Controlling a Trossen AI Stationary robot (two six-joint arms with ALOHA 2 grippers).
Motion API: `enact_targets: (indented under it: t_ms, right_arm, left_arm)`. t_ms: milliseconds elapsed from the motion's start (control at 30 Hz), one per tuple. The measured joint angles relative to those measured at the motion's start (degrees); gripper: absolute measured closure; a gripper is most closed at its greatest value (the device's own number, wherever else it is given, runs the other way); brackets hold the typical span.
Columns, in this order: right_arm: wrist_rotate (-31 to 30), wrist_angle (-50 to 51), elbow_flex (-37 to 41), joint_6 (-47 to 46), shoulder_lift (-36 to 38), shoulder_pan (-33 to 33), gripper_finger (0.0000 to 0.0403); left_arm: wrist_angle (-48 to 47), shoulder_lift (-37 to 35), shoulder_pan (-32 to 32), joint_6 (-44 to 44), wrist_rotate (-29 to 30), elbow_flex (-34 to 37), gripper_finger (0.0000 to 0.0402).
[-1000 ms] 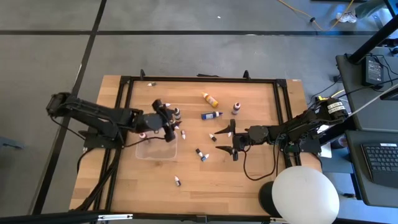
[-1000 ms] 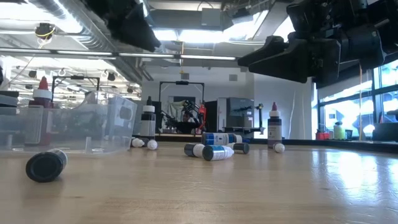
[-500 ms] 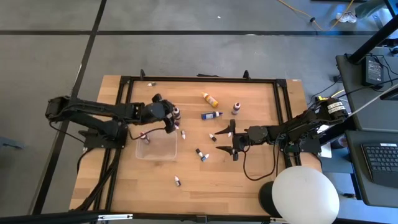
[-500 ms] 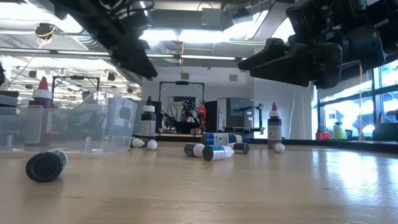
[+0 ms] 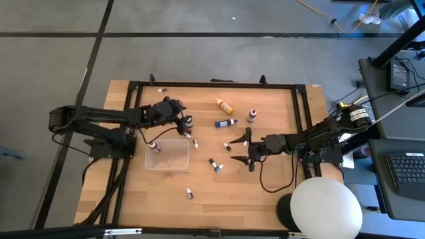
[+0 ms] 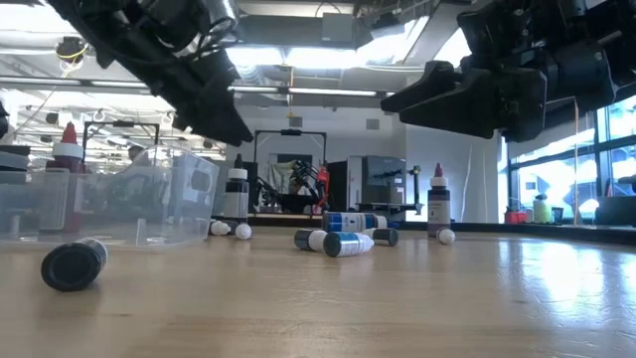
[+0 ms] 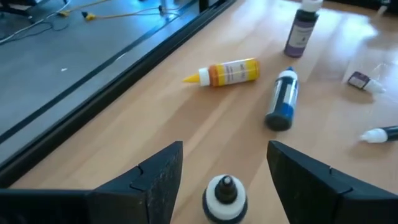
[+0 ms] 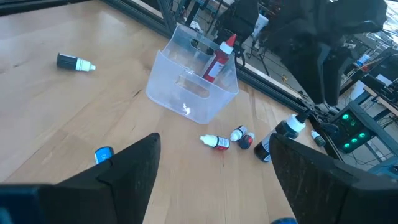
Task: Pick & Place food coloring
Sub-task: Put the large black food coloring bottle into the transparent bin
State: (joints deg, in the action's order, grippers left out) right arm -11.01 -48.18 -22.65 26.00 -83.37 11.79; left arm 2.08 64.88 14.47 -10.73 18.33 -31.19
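Left wrist view: my left tool (image 7: 225, 171), spread, hovers over an upright white-capped bottle (image 7: 225, 198) beside the tray (image 5: 168, 155). Next I lower and pinch it. Right tool (image 5: 240, 151) waits spread mid-table.

I see a clear tray (image 8: 193, 93) holding an upright red bottle (image 8: 217, 61); small bottles (image 8: 219, 142) lie beside it, my open fingers (image 8: 127, 171) framing the table (image 8: 74, 118).
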Motion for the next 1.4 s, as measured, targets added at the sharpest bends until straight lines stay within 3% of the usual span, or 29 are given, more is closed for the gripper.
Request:
enact_targets:
  t_ms: [433, 1067, 1400]
  right_arm:
    - [0.0, 0.0, 0.0, 0.0, 0.0, 0.0, 0.0101]
    - [0.0, 0.5, 0.0, -0.1, 0.0, -0.9, 0.0101]
    - [0.0, 0.9, 0.0, -0.2, 0.0, -1.2, 0.0101]
  left_arm:
    - [6.5, 5.6, -0.1, 1.6, 1.2, 1.8, 0.0176]
    - [5.4, 11.4, 0.0, 2.0, 1.2, 1.8, 0.0178]
    - [5.8, 11.4, 0.0, 2.5, 1.1, 1.8, 0.0255]
